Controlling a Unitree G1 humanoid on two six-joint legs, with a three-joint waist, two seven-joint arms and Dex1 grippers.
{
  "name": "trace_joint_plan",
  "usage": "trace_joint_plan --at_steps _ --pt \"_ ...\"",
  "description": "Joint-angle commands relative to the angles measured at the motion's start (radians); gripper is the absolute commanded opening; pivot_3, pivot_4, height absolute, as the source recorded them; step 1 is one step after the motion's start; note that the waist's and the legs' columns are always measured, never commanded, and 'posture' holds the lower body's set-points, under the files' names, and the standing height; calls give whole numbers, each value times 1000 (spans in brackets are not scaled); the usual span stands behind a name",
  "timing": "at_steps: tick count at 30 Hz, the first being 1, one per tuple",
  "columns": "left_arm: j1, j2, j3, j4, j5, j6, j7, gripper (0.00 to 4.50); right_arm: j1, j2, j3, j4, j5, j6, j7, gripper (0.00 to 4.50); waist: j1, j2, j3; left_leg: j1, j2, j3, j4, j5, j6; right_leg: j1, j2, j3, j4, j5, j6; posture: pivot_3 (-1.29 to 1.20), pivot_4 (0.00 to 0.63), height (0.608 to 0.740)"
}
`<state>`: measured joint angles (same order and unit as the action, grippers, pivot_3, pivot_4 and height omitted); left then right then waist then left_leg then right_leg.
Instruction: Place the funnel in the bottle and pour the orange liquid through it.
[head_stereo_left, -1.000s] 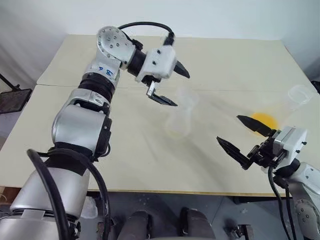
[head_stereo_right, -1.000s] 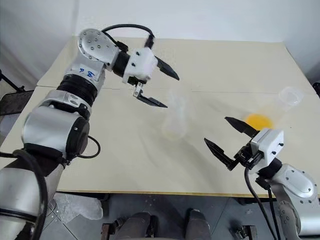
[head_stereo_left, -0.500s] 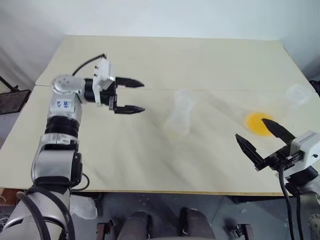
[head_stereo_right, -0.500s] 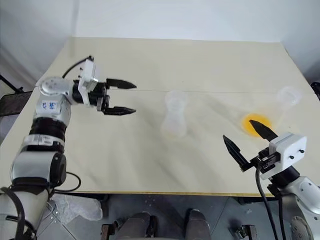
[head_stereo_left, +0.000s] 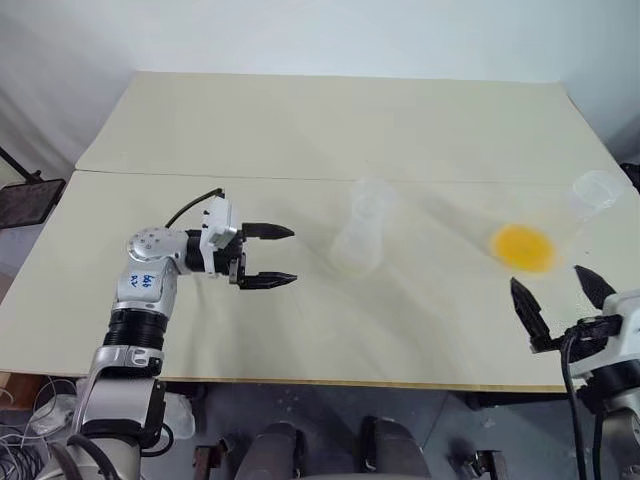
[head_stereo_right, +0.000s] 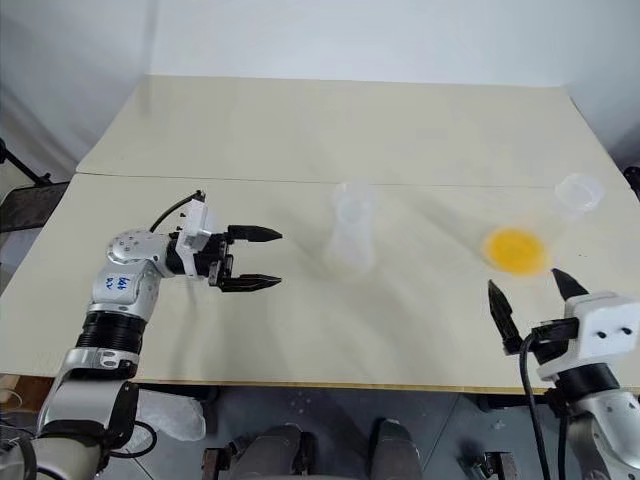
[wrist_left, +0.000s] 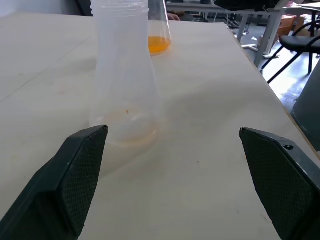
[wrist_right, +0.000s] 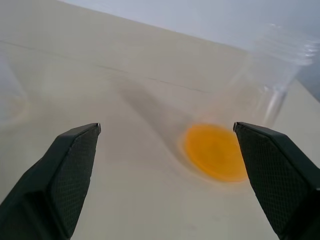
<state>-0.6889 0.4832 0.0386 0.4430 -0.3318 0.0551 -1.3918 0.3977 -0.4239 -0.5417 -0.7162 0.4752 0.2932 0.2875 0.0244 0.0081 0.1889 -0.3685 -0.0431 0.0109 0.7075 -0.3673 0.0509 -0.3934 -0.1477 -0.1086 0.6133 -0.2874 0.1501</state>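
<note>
A beige table (head_stereo_left: 300, 130) filled the frame. An empty conical flask (head_stereo_left: 359, 232) stood mid-frame; another at right (head_stereo_left: 560, 225) held orange liquid (head_stereo_left: 522, 246). The left gripper (head_stereo_left: 272, 256) at lower left and right gripper (head_stereo_left: 560, 292) at lower right gaped wide, empty.

The beige table (head_stereo_left: 300, 130) carries two obstacles, both on its right half. A clear conical flask (head_stereo_left: 358, 232) stands upright near the middle, and a second flask (head_stereo_left: 560, 225) holding orange liquid (head_stereo_left: 522, 247) stands near the right edge. Bare tabletop lies between them, wide enough for a gripper to pass. The left gripper (head_stereo_left: 268, 256), its black fingers spread wide, hovers low and points at the middle flask across open surface, with nothing between them. The right gripper (head_stereo_left: 558, 297), likewise spread, sits just in front of the orange-filled flask with open table between them. The far half of the table and the left side are unobstructed.
</note>
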Motion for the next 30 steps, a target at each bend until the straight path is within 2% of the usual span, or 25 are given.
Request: trace_joint_plan --at_steps 1,6,16,30 --pt "12 -11 27 -42 -56 -7 0 4482 -64 -29 -40 46 -52 -3 -40 4500 -1 0 0 0 0 0 0 0 0 0 0 0 0 0 0 0 150 740" --pt "42 -4 20 -89 -76 9 8 4482 -207 -76 -59 181 -67 32 -64 4500 -3 1 -1 0 0 1 0 0 0 0 0 1 0 0 0 0 150 740" --pt "93 34 19 -201 -99 90 51 4482 -384 -157 -30 377 -103 16 -21 4500 -3 2 -1 0 0 1 0 0 0 0 0 1 0 0 0 0 150 740" --pt "141 43 20 -300 -127 140 111 4482 -581 -181 -11 588 -138 -47 7 4500 -4 3 -1 0 0 1 -1 0 0 0 0 1 -1 0 0 0 150 740"
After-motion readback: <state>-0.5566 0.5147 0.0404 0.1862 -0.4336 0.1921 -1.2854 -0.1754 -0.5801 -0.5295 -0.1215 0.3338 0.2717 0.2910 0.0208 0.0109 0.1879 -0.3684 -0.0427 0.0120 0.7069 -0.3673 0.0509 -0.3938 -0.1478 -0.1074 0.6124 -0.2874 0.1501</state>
